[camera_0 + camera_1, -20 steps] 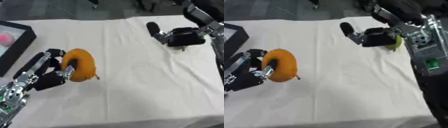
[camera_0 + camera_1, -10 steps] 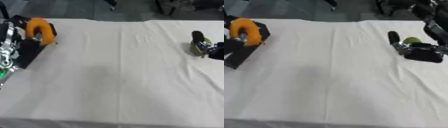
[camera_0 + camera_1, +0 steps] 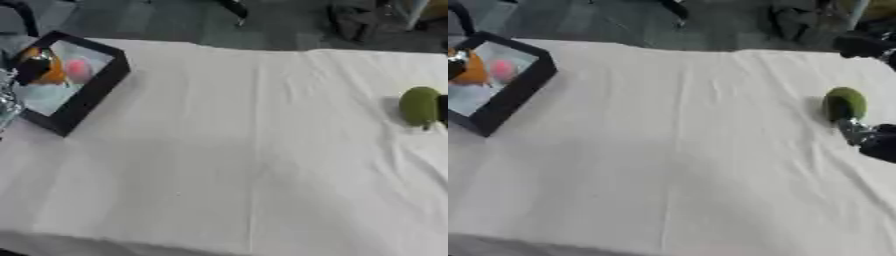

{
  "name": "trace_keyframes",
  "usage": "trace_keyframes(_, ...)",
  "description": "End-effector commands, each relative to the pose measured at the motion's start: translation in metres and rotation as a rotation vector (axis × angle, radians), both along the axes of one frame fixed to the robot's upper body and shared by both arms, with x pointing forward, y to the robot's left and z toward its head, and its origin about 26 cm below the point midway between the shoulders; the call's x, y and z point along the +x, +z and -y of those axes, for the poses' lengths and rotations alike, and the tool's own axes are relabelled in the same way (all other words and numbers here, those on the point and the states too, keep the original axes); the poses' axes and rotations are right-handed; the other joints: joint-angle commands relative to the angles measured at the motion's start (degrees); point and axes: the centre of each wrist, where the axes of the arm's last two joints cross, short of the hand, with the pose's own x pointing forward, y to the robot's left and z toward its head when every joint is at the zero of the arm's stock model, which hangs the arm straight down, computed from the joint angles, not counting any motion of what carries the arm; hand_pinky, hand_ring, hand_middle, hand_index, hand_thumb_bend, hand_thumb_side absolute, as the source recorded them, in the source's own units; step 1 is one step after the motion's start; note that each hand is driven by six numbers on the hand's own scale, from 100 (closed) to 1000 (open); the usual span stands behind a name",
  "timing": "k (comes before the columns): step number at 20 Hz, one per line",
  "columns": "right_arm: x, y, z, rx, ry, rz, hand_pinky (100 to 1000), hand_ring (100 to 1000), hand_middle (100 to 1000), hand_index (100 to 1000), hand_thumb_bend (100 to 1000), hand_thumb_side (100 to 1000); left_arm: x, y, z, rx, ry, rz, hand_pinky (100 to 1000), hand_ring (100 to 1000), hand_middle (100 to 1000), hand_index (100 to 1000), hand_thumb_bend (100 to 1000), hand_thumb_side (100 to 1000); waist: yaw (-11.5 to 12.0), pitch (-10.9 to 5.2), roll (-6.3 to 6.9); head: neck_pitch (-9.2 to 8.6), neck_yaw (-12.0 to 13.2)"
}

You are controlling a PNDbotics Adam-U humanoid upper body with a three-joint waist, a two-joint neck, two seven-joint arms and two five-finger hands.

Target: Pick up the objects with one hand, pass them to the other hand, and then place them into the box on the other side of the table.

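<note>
Orange object [image 3: 51, 74] and pink object [image 3: 79, 70] lie inside the black box [image 3: 86, 100].

The left hand [image 3: 33, 67] reaches over the near-left part of the box [image 3: 94, 95], dark fingers wrapped round an orange object [image 3: 51, 75]. The right hand [image 3: 868, 140] lies far across from the box, just beside a green fruit [image 3: 844, 103]; its finger pose is too blurred to tell.
</note>
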Motion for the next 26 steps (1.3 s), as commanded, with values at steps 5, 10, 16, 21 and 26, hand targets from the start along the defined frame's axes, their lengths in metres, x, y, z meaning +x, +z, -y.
trace_keyframes(5,0.004,0.007,0.017,0.01,-0.07,-0.032,695,741,755,892,100,273,-0.014,0.07,0.049,0.045,-0.237,0.341,664,100,972,998,256,628,1.52,-0.91,0.12,1.95,-7.96)
trace_keyframes(10,0.051,-0.018,0.068,0.173,-0.207,-0.263,615,762,781,894,100,353,-0.062,0.097,0.132,0.047,-0.794,0.587,647,100,875,963,180,359,3.65,-0.86,-0.11,2.47,-21.35)
trace_keyframes(16,0.1,-0.036,0.143,0.286,-0.478,-0.405,635,803,836,912,100,299,-0.064,0.084,0.158,0.141,-1.292,0.656,663,100,841,928,100,204,6.37,-0.84,-0.3,2.48,-34.96)
trace_keyframes(21,0.116,-0.047,0.18,0.222,-0.709,-0.427,698,852,880,933,100,219,-0.062,0.063,0.177,0.096,-1.44,0.684,662,100,824,919,100,246,8.19,-0.62,-0.11,2.48,-39.27)
trace_keyframes(26,0.118,-0.072,0.196,0.157,-0.838,-0.503,729,869,896,946,100,345,-0.064,0.038,0.195,0.048,-1.471,0.679,656,100,832,923,100,296,10.0,0.03,-0.03,2.48,-41.83)
